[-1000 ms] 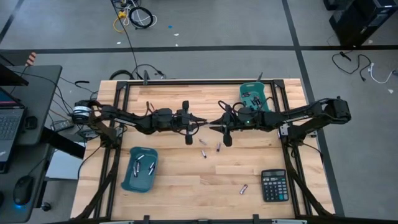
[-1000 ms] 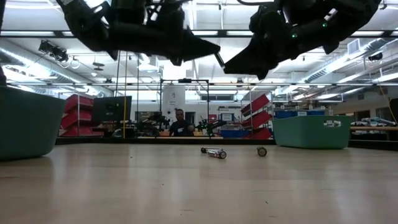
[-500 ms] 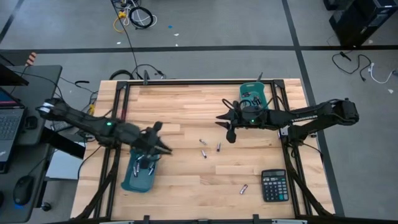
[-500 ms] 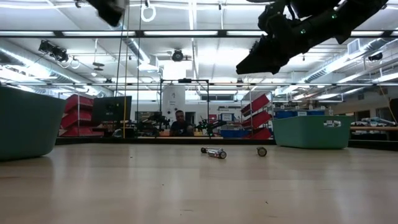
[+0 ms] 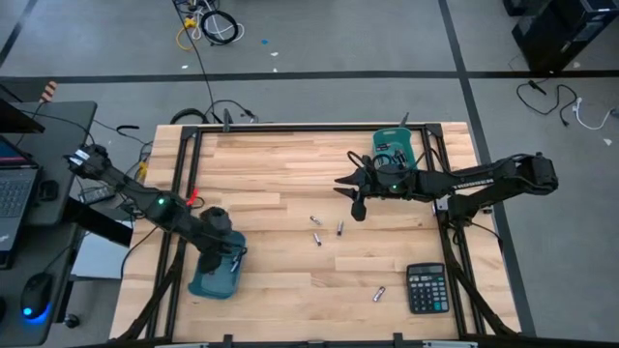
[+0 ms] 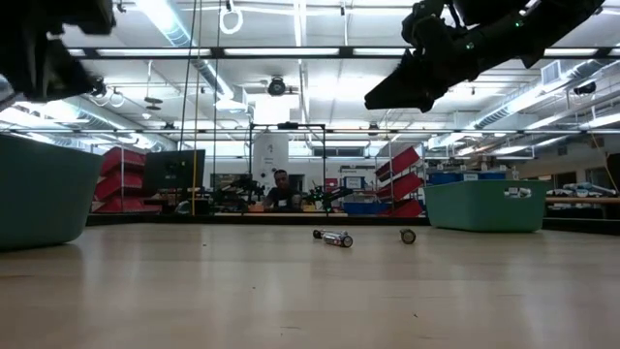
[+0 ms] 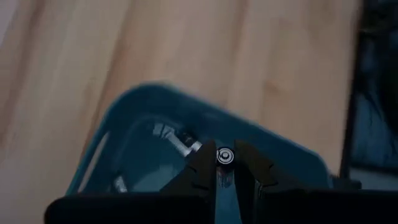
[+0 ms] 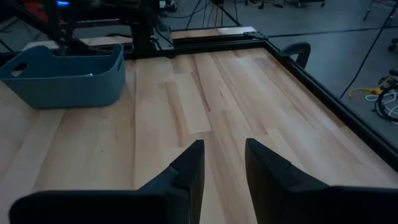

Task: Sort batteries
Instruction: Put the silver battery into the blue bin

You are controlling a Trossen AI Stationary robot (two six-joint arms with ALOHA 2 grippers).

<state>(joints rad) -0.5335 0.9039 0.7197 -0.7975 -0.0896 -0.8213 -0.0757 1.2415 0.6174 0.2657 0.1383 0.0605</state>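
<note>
My left gripper (image 7: 224, 167) hangs over the teal bin (image 5: 218, 269) at the table's near left, shut on a small silver battery (image 7: 224, 155). Several batteries (image 7: 180, 142) lie in that bin. Three batteries (image 5: 317, 239) lie loose on the wood at mid-table, seen in the low view as batteries (image 6: 332, 237) on their sides, and another battery (image 5: 379, 293) lies near the front. My right gripper (image 5: 348, 191) hovers open above the table's right half, nothing between its fingers (image 8: 186, 165). My left gripper pinches the battery between its two fingertips (image 7: 205, 163), and the battery's round end face (image 7: 224, 155) shows just past them. The fingers slant down over the bin. The battery is lifted clear of the bin's floor.
A second teal bin (image 5: 397, 150) with batteries stands at the far right, behind my right arm. A black calculator (image 5: 426, 288) lies at the near right. Bare wood lies between the two bins. A person sits in the room beyond the table.
My left gripper has swung from mid-table, where it met my right gripper, toward the near left, and has tipped downward over the left bin, staying shut on the battery. My right gripper has barely moved.
</note>
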